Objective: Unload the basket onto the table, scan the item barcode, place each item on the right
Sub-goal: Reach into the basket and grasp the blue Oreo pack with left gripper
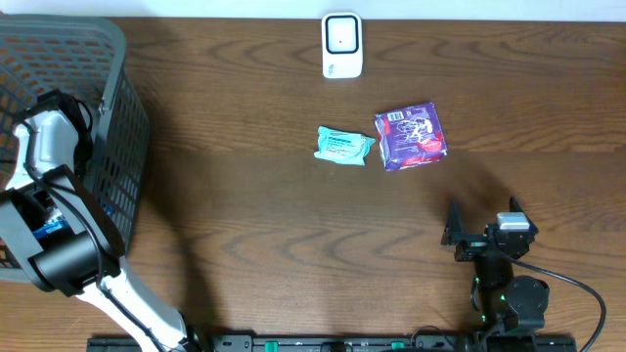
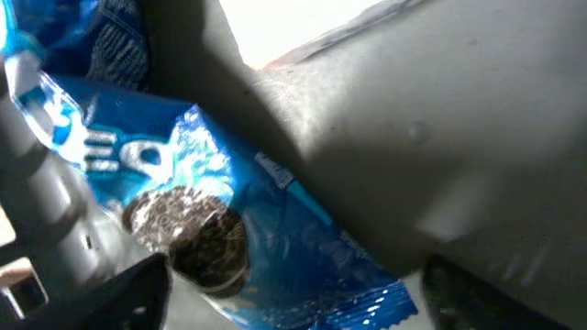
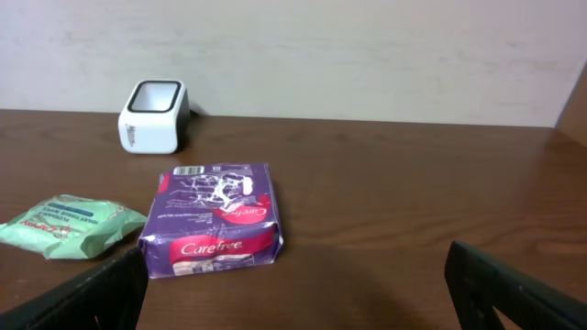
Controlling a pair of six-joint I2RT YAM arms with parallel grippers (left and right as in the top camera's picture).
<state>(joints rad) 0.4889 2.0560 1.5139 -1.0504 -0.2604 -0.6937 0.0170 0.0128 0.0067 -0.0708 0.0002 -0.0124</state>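
I see a brown tabletop point(image 1: 245, 225), a pale wall point(image 3: 367, 46) behind the scanner point(image 1: 342, 45), and the purple pack point(image 1: 412, 136) just before it. My right fingers point(image 3: 514, 293) are wide. Far left, in the basket point(image 1: 127, 127), my left fingers point(image 2: 119, 298) are over a blue packet point(image 2: 275, 229): grip unclear.

Purple pack point(image 3: 213, 220) reads "Carefree"; green pack's point(image 3: 69, 225) print unclear.

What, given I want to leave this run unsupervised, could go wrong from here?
The left gripper hangs open over a glossy blue cookie packet inside the basket; the film could slip or crumple when pinched. The packet's visible face shows no clear barcode, so it may reach the scanner wrongly turned. Lifting out might snag the basket's mesh.
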